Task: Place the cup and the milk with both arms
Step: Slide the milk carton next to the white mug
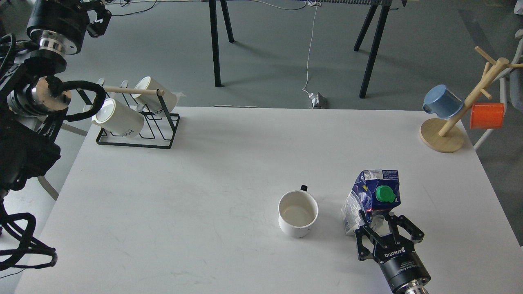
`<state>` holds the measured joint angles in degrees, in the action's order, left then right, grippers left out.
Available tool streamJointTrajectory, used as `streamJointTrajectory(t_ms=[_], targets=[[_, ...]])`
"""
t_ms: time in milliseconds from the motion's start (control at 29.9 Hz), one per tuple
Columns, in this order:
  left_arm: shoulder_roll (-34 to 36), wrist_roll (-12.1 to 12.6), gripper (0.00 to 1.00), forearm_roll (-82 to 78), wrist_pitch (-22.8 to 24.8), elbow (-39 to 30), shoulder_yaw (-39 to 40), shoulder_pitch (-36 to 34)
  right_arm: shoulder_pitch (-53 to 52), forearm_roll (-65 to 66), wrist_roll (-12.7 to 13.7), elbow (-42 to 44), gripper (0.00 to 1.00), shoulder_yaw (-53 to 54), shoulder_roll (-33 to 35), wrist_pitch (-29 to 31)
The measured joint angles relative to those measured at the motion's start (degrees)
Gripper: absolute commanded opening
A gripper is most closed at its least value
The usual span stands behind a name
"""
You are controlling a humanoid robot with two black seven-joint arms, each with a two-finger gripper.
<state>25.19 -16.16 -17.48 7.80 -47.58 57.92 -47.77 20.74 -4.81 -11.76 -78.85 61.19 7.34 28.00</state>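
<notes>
White table, cup beside right gripper

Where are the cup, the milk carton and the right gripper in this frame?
cup (298, 213): head view, on the inside of the open mug.
milk carton (374, 192): head view, on its blue top face beside the green cap.
right gripper (378, 222): head view, midway between its fingertips at the carton's base.

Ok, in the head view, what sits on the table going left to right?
Black wire mug rack with two white mugs → white cup standing upright → blue milk carton with green cap, gripped by the right gripper → wooden mug tree holding a blue mug and an orange mug.
</notes>
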Motion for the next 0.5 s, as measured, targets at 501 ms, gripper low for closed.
streamJointTrajectory(t_ms=[501], targets=[[0.45,0.08,1.0,-0.01,-0.15,-0.05,0.0,0.19,-3.9,4.84,0.17,2.87,0.53,-1.93,-6.59,0.0]])
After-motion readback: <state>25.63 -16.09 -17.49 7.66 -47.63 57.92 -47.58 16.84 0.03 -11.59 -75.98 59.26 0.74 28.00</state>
